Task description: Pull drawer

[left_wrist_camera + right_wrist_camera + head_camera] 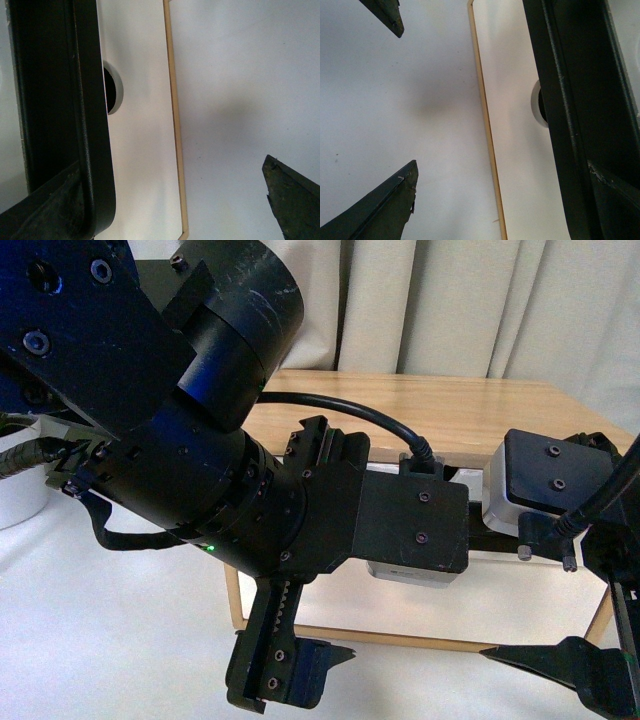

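Note:
The drawer point(520, 590) shows its white front under the wooden top, much of it behind my arms. A short piece of its black bar handle point(492, 536) shows between them. The left wrist view has the handle point(55, 100), the half-round notch point(114, 92) and the white front point(142, 150). My left gripper point(170, 200) is open, one finger point(295, 200) over the floor, the other against the handle. The right gripper point(502, 180) is open too, with the handle point(580, 100) along one finger and the other finger point(385, 205) over the floor. The notch point(537, 105) peeks out beside the handle.
The light wooden cabinet top point(450, 410) stands before pale curtains point(480, 300). A white container point(20, 495) sits at the far left. The thin wooden frame strip point(175, 130) borders the drawer front above the pale floor. The left gripper's fingertip point(387, 15) shows in the right wrist view.

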You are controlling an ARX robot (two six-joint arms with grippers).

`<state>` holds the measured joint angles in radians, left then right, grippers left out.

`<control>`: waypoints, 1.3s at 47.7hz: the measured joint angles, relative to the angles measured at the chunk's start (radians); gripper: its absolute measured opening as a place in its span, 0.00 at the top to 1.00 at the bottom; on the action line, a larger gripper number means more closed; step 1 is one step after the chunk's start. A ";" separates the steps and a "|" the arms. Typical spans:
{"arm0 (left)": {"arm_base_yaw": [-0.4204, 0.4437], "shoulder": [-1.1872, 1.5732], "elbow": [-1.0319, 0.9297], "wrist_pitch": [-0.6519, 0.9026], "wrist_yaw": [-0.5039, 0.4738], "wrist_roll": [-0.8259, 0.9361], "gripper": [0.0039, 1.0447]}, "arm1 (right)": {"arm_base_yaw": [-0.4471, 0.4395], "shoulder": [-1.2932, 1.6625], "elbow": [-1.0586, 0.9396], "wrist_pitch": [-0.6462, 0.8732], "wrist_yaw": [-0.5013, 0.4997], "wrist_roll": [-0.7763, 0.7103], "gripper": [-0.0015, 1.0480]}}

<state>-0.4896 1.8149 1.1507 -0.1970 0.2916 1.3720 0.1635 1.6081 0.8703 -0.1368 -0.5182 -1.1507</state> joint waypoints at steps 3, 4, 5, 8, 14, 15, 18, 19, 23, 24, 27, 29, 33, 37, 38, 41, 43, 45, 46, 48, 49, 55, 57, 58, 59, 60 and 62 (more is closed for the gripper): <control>0.001 -0.004 0.000 -0.016 0.003 0.010 0.06 | 0.000 -0.005 0.000 -0.018 -0.003 -0.016 0.09; 0.002 -0.006 0.000 -0.023 0.005 0.014 0.06 | 0.000 -0.006 0.000 -0.021 -0.004 -0.020 0.09; 0.002 -0.008 0.000 -0.028 0.006 0.016 0.06 | 0.001 -0.007 0.000 -0.027 -0.005 -0.025 0.09; 0.003 -0.013 0.000 -0.040 0.009 0.021 0.06 | 0.002 -0.013 0.000 -0.039 -0.006 -0.033 0.09; 0.005 -0.028 -0.006 -0.072 0.025 0.032 0.06 | 0.006 -0.029 -0.006 -0.067 -0.007 -0.047 0.09; 0.006 -0.030 -0.008 -0.074 0.026 0.035 0.06 | 0.006 -0.032 -0.008 -0.071 -0.008 -0.049 0.09; 0.008 -0.040 -0.014 -0.091 0.028 0.047 0.06 | 0.009 -0.042 -0.012 -0.087 -0.009 -0.057 0.09; 0.008 -0.043 -0.016 -0.094 0.029 0.050 0.06 | 0.010 -0.047 -0.014 -0.096 -0.010 -0.060 0.09; 0.010 -0.058 -0.028 -0.111 0.031 0.070 0.06 | 0.013 -0.067 -0.024 -0.127 -0.010 -0.078 0.09; 0.010 -0.063 -0.033 -0.115 0.032 0.078 0.06 | 0.015 -0.073 -0.027 -0.135 -0.008 -0.084 0.09; 0.012 -0.077 -0.051 -0.117 0.033 0.100 0.06 | 0.019 -0.091 -0.039 -0.151 -0.003 -0.098 0.09; 0.014 -0.093 -0.070 -0.119 0.033 0.121 0.06 | 0.023 -0.107 -0.049 -0.168 -0.004 -0.112 0.09; 0.018 -0.119 -0.095 -0.132 0.041 0.152 0.06 | 0.032 -0.142 -0.069 -0.199 -0.006 -0.126 0.09; 0.019 -0.144 -0.121 -0.150 0.044 0.182 0.06 | 0.041 -0.179 -0.089 -0.233 -0.004 -0.140 0.09; 0.019 -0.154 -0.131 -0.155 0.044 0.197 0.06 | 0.045 -0.193 -0.096 -0.246 0.000 -0.146 0.09; 0.020 -0.172 -0.151 -0.156 0.042 0.219 0.06 | 0.054 -0.220 -0.111 -0.257 0.011 -0.161 0.09; 0.022 -0.184 -0.164 -0.158 0.043 0.234 0.06 | 0.060 -0.238 -0.121 -0.269 0.023 -0.174 0.09; 0.024 -0.191 -0.171 -0.158 0.048 0.241 0.06 | 0.063 -0.249 -0.127 -0.273 0.028 -0.180 0.09; 0.025 -0.196 -0.175 -0.158 0.052 0.245 0.06 | 0.064 -0.252 -0.129 -0.274 0.029 -0.182 0.09; 0.026 -0.200 -0.180 -0.158 0.054 0.247 0.06 | 0.064 -0.257 -0.134 -0.273 0.028 -0.184 0.09; 0.027 -0.201 -0.181 -0.158 0.055 0.247 0.06 | 0.064 -0.257 -0.134 -0.273 0.027 -0.184 0.09; 0.035 -0.220 -0.211 -0.103 0.082 0.241 0.06 | 0.055 -0.268 -0.152 -0.235 0.005 -0.171 0.09; 0.040 -0.233 -0.227 -0.076 0.101 0.226 0.06 | 0.046 -0.276 -0.160 -0.225 -0.010 -0.164 0.09; 0.045 -0.245 -0.239 -0.052 0.117 0.209 0.06 | 0.040 -0.283 -0.164 -0.217 -0.021 -0.158 0.09; 0.048 -0.255 -0.247 -0.034 0.128 0.195 0.06 | 0.034 -0.290 -0.169 -0.211 -0.031 -0.151 0.09; 0.052 -0.264 -0.254 -0.017 0.140 0.185 0.06 | 0.029 -0.299 -0.174 -0.209 -0.042 -0.147 0.09; 0.062 -0.291 -0.265 0.018 0.178 0.144 0.06 | 0.019 -0.321 -0.181 -0.206 -0.063 -0.138 0.09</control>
<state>-0.4274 1.5234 0.8856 -0.1787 0.4694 1.5162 0.1825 1.2873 0.6895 -0.3424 -0.5812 -1.2884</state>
